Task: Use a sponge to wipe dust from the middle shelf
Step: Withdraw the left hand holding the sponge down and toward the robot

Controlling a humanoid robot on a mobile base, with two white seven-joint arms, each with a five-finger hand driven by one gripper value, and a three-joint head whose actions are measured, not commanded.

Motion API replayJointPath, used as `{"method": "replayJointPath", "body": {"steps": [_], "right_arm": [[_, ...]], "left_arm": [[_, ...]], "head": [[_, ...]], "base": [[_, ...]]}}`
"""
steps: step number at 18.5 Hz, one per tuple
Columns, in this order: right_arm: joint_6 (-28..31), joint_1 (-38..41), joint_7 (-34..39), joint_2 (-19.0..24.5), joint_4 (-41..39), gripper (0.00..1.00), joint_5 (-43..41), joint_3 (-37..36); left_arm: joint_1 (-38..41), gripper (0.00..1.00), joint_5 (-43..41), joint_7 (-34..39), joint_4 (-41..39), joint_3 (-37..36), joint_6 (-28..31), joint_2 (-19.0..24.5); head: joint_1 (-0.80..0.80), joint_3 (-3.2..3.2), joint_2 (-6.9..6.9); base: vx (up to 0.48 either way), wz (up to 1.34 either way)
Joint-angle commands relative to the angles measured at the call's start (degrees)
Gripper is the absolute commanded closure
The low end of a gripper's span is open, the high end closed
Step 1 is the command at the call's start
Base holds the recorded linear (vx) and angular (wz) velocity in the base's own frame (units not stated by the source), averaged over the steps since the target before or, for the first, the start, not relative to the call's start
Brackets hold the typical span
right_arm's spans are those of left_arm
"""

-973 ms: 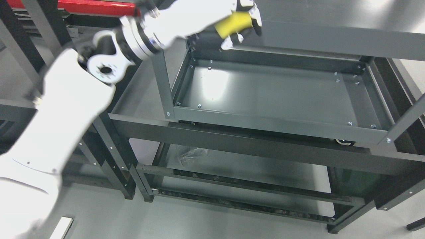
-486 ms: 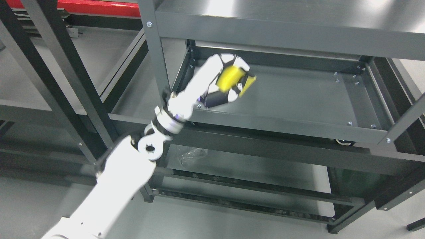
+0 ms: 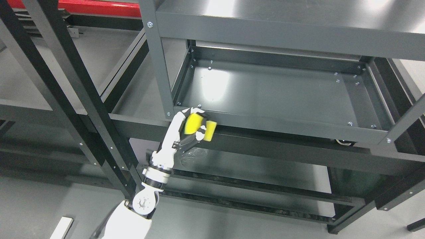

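My left hand (image 3: pixel 195 126) is shut on a yellow sponge (image 3: pixel 199 126). It hangs in front of the front rim of the dark grey middle shelf (image 3: pixel 272 93), near that shelf's front left corner and just below the rim's level. The white forearm (image 3: pixel 166 152) rises from the bottom edge, left of the middle. The shelf's flat tray holds nothing and shows a bright glare patch at its left. The right arm does not show.
The top shelf (image 3: pixel 282 20) overhangs the middle one. A grey corner post (image 3: pixel 159 63) stands just left of the hand. Crumpled clear plastic (image 3: pixel 192 156) lies on the lower shelf. Black frame bars (image 3: pixel 66 86) cross the left side. A red beam (image 3: pixel 73 6) runs along the top left.
The left arm has dropped steeply with the sponge: from the top shelf's edge, past the middle shelf's left part, down to in front of that shelf's front rim.
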Motion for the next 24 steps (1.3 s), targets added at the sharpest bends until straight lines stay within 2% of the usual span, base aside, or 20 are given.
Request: {"method": "replayJointPath", "body": {"steps": [1, 4, 6, 9, 12, 14, 17, 19, 24], "right_arm": [[4.19, 0.00, -0.16, -1.00, -1.00, 0.00, 0.00, 0.00], [4.19, 0.00, -0.16, -1.00, -1.00, 0.00, 0.00, 0.00], [4.19, 0.00, -0.25, -1.00, -1.00, 0.00, 0.00, 0.00], [4.19, 0.00, -0.16, -1.00, -1.00, 0.00, 0.00, 0.00], [4.19, 0.00, -0.16, -1.00, -1.00, 0.00, 0.00, 0.00], [4.19, 0.00, -0.16, -1.00, -1.00, 0.00, 0.00, 0.00], [4.19, 0.00, -0.16, -1.00, -1.00, 0.00, 0.00, 0.00], [4.19, 0.00, -0.16, -1.00, -1.00, 0.00, 0.00, 0.00], [4.19, 0.00, -0.16, -1.00, -1.00, 0.00, 0.00, 0.00]], "left_arm": [[9.03, 1.00, 9.20, 4.27, -19.34, 13.64, 12.69, -1.61], [8.94, 1.00, 10.01, 13.95, -28.85, 6.89, 24.39, -1.61], [8.24, 1.00, 9.84, 14.58, -31.33, 4.68, 30.64, -1.61], [2.63, 1.00, 9.57, 13.79, -31.16, 3.00, 35.31, -1.61], [2.08, 1.00, 9.39, 9.59, -32.64, 1.24, 34.27, -1.61], [4.71, 1.00, 9.31, 7.11, -33.53, 0.98, 30.77, -1.61], [10.59, 1.00, 7.64, 7.11, -33.45, 1.50, 25.07, -1.55], [14.20, 1.00, 5.53, 6.85, -33.45, 3.60, 20.58, 0.10], [15.62, 1.00, 5.53, 5.96, -33.18, 5.55, 19.59, 1.52]], "head": [[0.00, 0.00, 0.00], [0.00, 0.00, 0.00], [0.00, 0.00, 0.00], [0.00, 0.00, 0.00], [0.00, 0.00, 0.00], [0.00, 0.00, 0.00], [0.00, 0.00, 0.00], [0.00, 0.00, 0.00], [0.00, 0.00, 0.00]], "base": [[0.000, 0.00], [0.000, 0.00], [0.000, 0.00], [0.000, 0.00], [0.000, 0.00], [0.000, 0.00], [0.000, 0.00], [0.000, 0.00], [0.000, 0.00]]}}
